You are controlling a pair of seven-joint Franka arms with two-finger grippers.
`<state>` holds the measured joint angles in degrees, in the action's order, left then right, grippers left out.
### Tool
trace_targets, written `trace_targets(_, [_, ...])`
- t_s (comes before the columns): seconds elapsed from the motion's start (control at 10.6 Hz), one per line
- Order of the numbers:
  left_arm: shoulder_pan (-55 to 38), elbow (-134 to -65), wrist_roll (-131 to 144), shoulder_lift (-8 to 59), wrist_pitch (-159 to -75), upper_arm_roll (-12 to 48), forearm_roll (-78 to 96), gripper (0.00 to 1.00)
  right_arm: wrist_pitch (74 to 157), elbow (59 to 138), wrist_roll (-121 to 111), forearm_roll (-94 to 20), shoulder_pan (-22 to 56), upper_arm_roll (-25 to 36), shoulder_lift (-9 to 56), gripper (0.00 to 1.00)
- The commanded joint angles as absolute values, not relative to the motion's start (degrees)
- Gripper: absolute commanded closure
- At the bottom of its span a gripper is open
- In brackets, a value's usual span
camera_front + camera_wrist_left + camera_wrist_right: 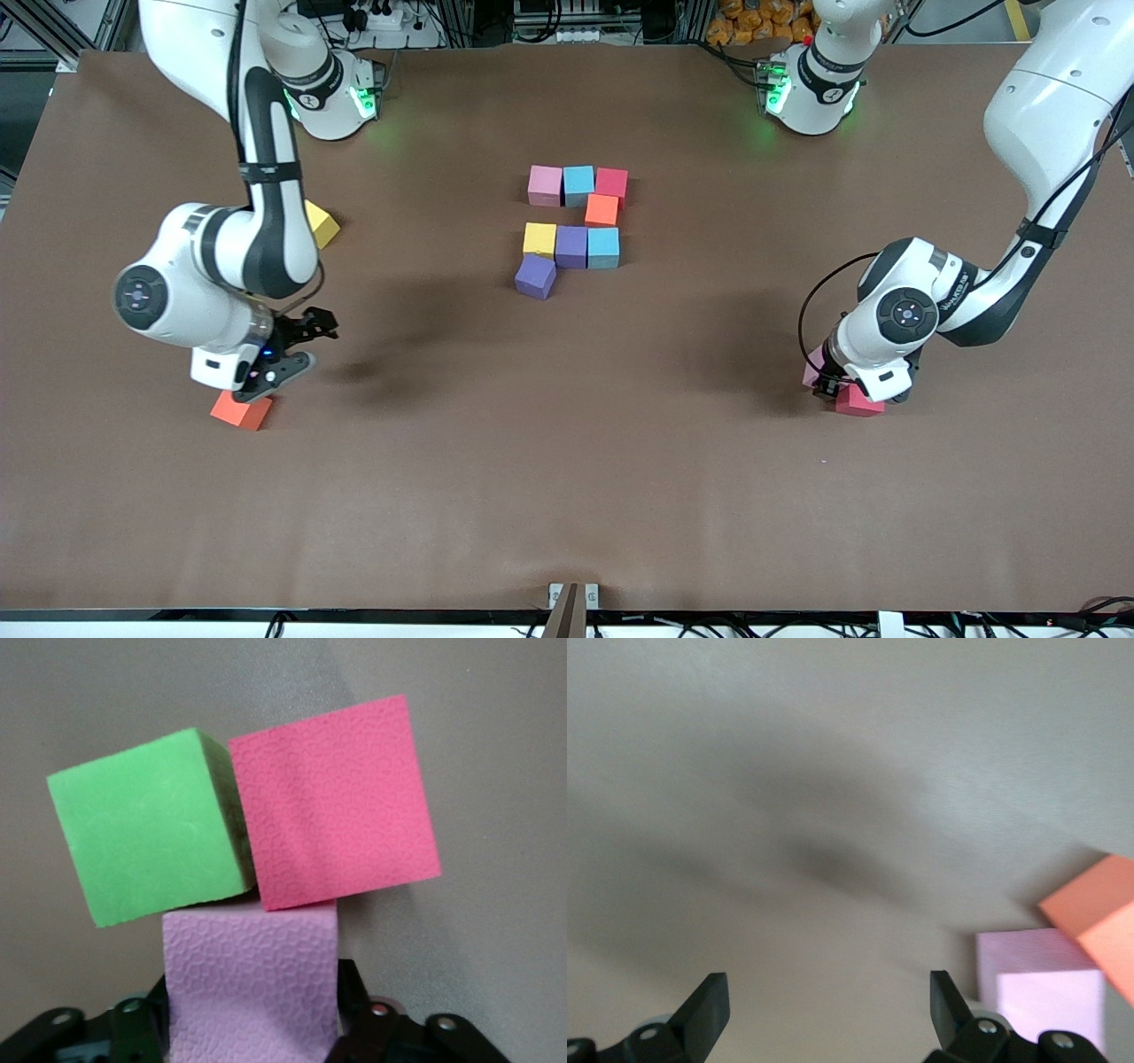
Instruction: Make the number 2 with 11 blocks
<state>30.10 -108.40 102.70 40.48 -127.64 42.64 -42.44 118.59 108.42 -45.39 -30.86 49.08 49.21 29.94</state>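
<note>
Two neighbours, the green foam cube (146,828) and red foam cube (332,802), touch the pink foam cube (252,979) that your left end effector (257,1032) grips on the counter (567,496); lifting may drag them. Right end effector (828,1005) waits open.

Robotics lab, by every sign. Wide worktop (567,496) covered in plain brown matte sheet. Two white jointed robot arms bolted along one edge, green status lights glowing at their bases (802,89). Aluminium frame struts, power strips (381,18) and black cable bundles crowd the strip past that edge. Small coloured foam cubes (576,221) laid out as test pieces.
</note>
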Motion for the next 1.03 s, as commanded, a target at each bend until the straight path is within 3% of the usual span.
trace_targets(0.0, [30.1,-108.6,101.9,40.4,-128.0,43.1,-44.2,0.54,121.9,109.0,-51.6,-29.0,46.1,48.9,29.8,0.0])
trace_targets(0.19, [28.5,-108.5,102.0,40.3,-127.9,43.4,-43.3,0.59,122.5,109.1,-54.7,-29.0,43.0,48.8,31.1,0.0])
trace_targets(0.66, [21.0,-107.8,111.3,39.8,-127.9,44.7,-40.6,0.61,123.9,109.2,-55.7,-29.9,38.4,48.2,33.9,0.0])
trace_targets(0.94, [15.7,-105.7,111.0,39.6,-127.9,46.7,-40.6,0.61,129.2,109.2,-56.0,-31.1,28.3,39.1,35.1,0.0])
